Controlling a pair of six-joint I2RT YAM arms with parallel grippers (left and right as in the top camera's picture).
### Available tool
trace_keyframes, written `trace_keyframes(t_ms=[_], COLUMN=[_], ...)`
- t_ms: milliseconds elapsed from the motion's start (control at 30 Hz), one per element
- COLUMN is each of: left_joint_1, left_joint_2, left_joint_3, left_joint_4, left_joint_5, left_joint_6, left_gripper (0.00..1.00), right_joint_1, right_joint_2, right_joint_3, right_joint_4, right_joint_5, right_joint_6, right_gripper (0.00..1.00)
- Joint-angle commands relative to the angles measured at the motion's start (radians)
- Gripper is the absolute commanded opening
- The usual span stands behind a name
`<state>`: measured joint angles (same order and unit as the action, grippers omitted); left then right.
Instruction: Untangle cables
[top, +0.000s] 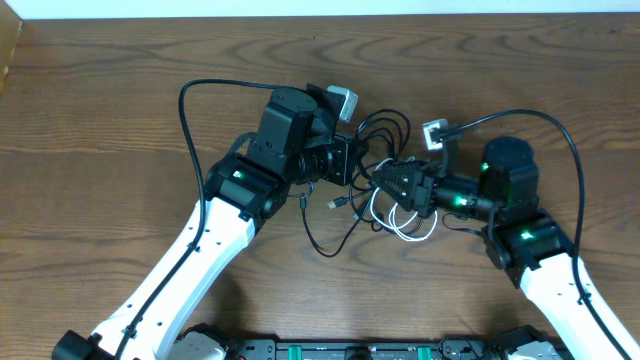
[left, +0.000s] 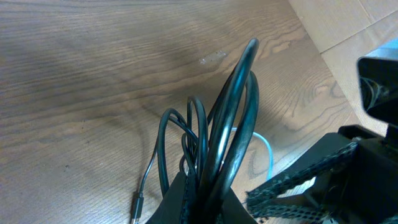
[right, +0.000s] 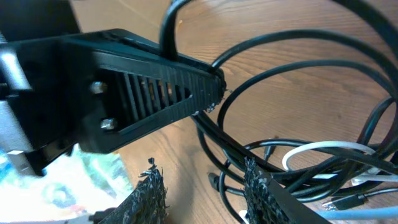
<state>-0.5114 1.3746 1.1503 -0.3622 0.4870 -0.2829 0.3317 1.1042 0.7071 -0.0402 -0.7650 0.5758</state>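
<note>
Cables: a tangle at mid-table (top: 120, 100), between the two arms.

Count:
- White cable (right: 323, 147): one, in small loops on the right arm's side of the tangle.
- Black cables (left: 235, 93): at least two by my reading. The strands overlap too much for a firm count.
- One small plug (top: 338, 204) lies free on the wood below the left arm. A few more plug ends show at the edge of the right wrist view.

Left gripper (left: 205, 199): fingers closed on a bundle of black loops. The loops stand up out of the grip in tall arcs, lifted off the wood.

Right gripper (right: 200, 168): fingers part-open, just beside the left one. Black strands run through the gap between them. No clamp on any strand that I can see.

Handling, judged:
- Thin, light and limp cords. The loops hold a springy curve but will slide and drag their neighbours when pulled.
- The jacket looks smooth, so a single strand may slip through a loose pinch.
- The plug ends could snag inside a loop.
- Best hold is one strand only, close to a crossing or near a plug end, then drawn away from the held bundle.
</note>
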Motion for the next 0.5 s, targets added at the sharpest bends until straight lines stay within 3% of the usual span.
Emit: trace_keyframes(t_ms=[0,300,467], left_joint_1=[0.004,0.004,0.004], left_joint_2=[0.0,0.0,0.0], left_joint_3=[0.01,0.01,0.01], left_joint_4=[0.005,-0.002,-0.002], left_joint_5=[-0.009,-0.009,-0.009], left_joint_6=[0.016,0.016,0.016], left_gripper=[0.07,0.08,0.08], right_joint_1=[0.05,0.1,0.1], right_joint_2=[0.006,0.113,0.12], right_joint_3=[-0.001,-0.001,-0.001], right_joint_4=[-0.002,-0.01,-0.014], right_joint_5=[0.143,0.245,0.285], right_joint_6=[0.038,0.081,0.082], right_gripper=[0.4,0.29,0.3])
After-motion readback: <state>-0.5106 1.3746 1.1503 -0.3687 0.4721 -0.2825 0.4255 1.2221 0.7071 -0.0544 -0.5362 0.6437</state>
